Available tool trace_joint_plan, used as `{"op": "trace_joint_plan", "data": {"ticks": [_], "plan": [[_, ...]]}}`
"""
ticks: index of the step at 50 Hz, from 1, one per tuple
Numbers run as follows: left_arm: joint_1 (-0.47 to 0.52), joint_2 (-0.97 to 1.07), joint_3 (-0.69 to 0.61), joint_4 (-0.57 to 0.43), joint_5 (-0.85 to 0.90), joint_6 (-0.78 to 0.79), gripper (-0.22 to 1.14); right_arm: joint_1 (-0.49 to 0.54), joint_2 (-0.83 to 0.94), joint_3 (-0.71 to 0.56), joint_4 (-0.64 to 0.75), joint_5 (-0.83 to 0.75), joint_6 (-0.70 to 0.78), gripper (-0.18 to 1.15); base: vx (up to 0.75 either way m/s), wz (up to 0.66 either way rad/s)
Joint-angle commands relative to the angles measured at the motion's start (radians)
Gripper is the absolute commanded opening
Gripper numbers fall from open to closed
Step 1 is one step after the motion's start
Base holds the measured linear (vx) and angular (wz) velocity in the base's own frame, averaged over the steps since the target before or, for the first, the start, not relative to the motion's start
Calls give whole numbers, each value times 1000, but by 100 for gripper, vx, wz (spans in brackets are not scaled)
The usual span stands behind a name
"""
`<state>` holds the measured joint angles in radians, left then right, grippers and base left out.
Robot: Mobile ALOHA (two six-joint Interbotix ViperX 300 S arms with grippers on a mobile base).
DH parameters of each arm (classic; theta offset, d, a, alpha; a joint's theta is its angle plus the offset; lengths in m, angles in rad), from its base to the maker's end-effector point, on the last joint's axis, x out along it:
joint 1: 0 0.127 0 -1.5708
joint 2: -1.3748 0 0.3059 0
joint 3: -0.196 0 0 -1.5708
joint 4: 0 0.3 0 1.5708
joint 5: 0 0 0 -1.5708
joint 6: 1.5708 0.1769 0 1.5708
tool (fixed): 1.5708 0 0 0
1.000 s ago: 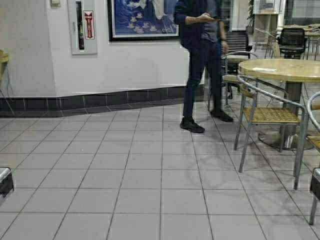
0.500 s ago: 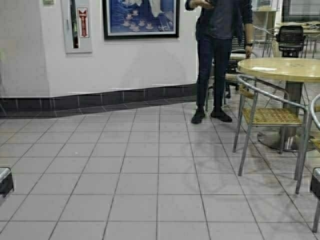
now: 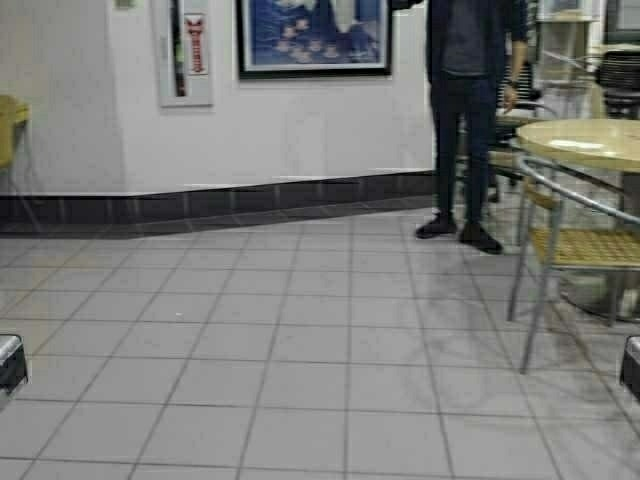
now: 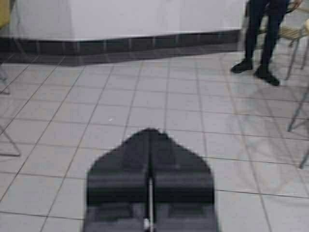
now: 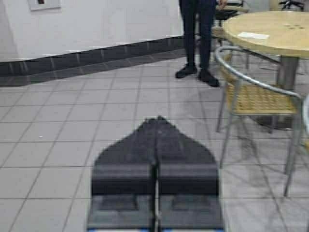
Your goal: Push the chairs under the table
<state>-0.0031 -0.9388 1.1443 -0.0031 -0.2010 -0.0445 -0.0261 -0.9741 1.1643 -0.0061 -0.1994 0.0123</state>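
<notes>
A sliver of one mustard-yellow chair (image 3: 8, 131) shows at the far left edge of the high view, against the white wall. The left wrist view catches its yellow corner (image 4: 4, 12) and thin chrome legs (image 4: 8, 151). The table is in view at the right. My left gripper (image 4: 150, 130) is shut and empty, held low over bare floor tiles. My right gripper (image 5: 158, 119) is likewise shut with nothing in it. Both arms sit at the bottom corners of the high view, far from the chair.
A person in dark clothes (image 3: 470, 110) stands at the back right by a round pale table (image 3: 585, 143). A grey tube-framed armchair with woven seat (image 3: 575, 245) stands before it. A white wall with dark tile skirting (image 3: 250, 195) runs across the back; open tiled floor lies ahead.
The robot has turned left: the whole scene has shifted right and the yellow chair has come back in at the left edge. The person is still by the round table.
</notes>
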Motion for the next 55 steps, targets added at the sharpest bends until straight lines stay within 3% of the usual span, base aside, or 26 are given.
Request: {"op": "trace_joint_plan", "data": {"ticks": [1,55], "plan": [[-2,-2,-20,3,-11,-2,3,-2,8,-21,2,-8,2,5,31,22],[-2,-37,5,0,-9,-18,3,0,18,-5,-2,-6,37,5,31,28]]}}
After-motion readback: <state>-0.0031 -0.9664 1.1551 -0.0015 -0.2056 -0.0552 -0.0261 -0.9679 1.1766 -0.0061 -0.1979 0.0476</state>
